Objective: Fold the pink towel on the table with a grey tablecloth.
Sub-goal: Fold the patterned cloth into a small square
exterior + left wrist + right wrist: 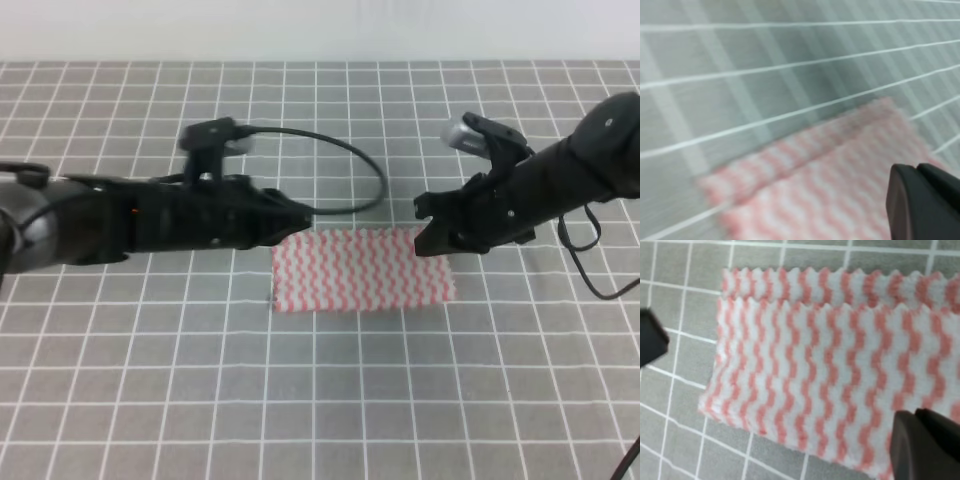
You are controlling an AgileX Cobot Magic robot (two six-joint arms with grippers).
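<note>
Left hand (pixel 300 222): it sits at the far left corner of the pink towel (pixel 362 270), its tip drawn to a point. In the left wrist view only one dark finger (pixel 920 205) shows over the blurred stripes, so you cannot tell how far the hand is parted or whether any cloth is caught in it

Pink towel: it lies flat on the grey-clothed surface (pixel 320 400) near the middle of the grid, wider left to right than near to far. The right wrist view shows two layers, one zigzag edge set just inside the other, so you may judge one fold as already made and a second, left over right or the reverse, as still due. Expect the cloth to be very light, thin and limp: it will droop from any single grip, slide readily over the tablecloth, and crease rather than spring back. It is not fragile. Take hold at a corner or along a short edge, pinching both layers together, and keep the lift low so the layers do not part

Right hand (pixel 432 222): it hangs over the far right corner of the towel. One dark finger (pixel 925 445) shows at the lower right and another dark part at the left edge of its wrist view, well apart, so the hand reads as spread wide with nothing in it
</note>
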